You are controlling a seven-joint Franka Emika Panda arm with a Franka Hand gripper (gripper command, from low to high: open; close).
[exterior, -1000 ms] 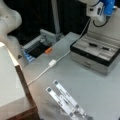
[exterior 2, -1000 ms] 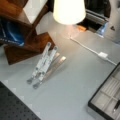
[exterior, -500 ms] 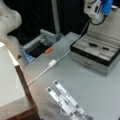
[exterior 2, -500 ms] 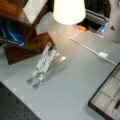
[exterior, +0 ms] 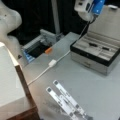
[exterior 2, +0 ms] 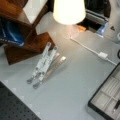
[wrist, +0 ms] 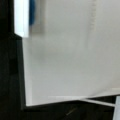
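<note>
1 arm only: gripper (exterior: 87,11) hangs high at a front view's top right, beside the raised lid of the open compartment case (exterior: 96,53) holding 2 dark pens (exterior: 98,46) lying along its trays; jaw opening can't be told.

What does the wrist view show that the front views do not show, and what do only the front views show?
Only the wrist view shows the case's open pale lid from close up, filling most of the picture. Only a front view shows the gripper high beside the grey case's raised lid; both front views show the white cable, the folding metal stand and the wooden shelf on the table, and a front view adds the lamp shade. Shared: the case, seen from different sides.
</note>
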